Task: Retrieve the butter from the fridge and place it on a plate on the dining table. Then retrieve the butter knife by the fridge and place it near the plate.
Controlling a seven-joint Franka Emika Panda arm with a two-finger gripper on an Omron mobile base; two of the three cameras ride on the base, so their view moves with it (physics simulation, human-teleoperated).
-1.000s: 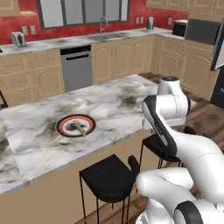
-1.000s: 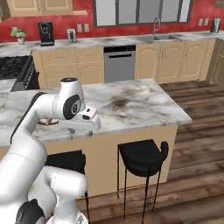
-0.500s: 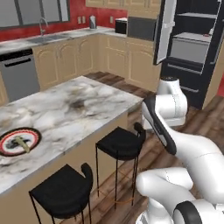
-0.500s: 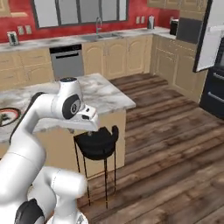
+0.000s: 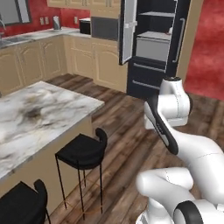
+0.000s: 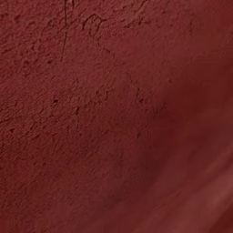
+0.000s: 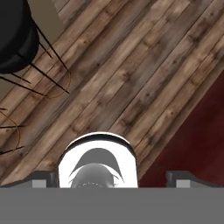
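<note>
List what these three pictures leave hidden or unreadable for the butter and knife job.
- Butter knife: cannot be made out by the fridge in the left base view; anything that small would be lost there.
- Plate: the dining table runs off the left edge.
- Right base view: blurred red wall close to the lens.
</note>
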